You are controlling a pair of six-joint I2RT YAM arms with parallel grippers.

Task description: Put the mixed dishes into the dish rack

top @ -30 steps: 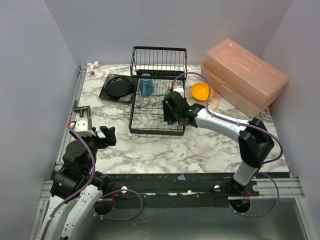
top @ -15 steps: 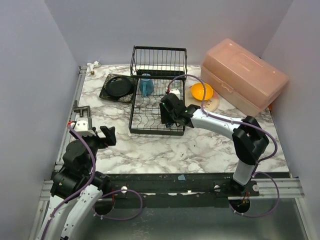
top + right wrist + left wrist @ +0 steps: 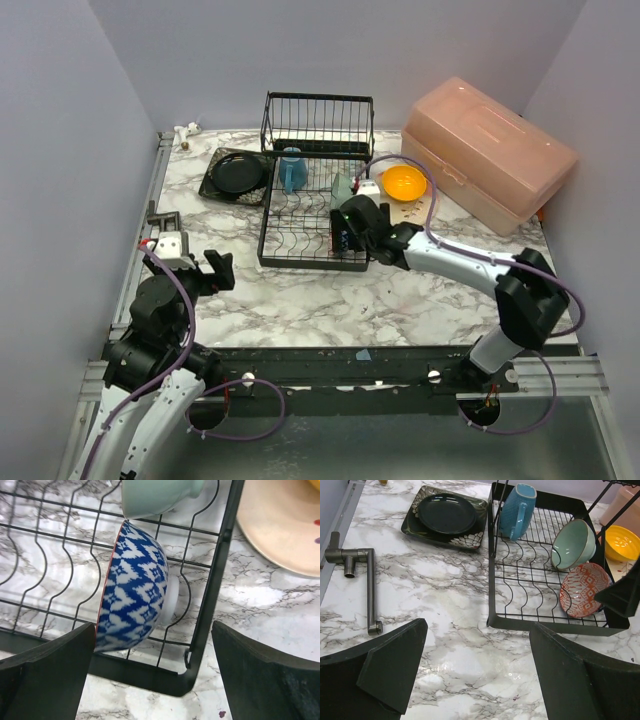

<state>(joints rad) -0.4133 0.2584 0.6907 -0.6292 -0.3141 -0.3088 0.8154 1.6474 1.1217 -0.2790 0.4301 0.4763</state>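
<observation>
Shows a black wire dish rack [image 3: 300, 225] on a marbled tabletop [image 3: 300, 300]. Slots a small patterned bowl [image 3: 132, 587] on edge at the rack's right side, red-patterned inside and blue outside, just in front of a mint-green bowl [image 3: 575, 543]. Stands a blue mug [image 3: 517, 511] at the rear left corner.

Shows the right pincer [image 3: 155, 680] spread wide and empty above the rack's front right corner, its fingers either side of the patterned bowl. Shows the left pincer [image 3: 477, 675] also wide open, gripping nothing, well short of the rack.

Places outside the rack an orange bowl [image 3: 404, 182] on a beige-pink plate [image 3: 280, 525] at right, and a black round plate [image 3: 446, 513] on a black square plate [image 3: 411, 526] at left.
</observation>
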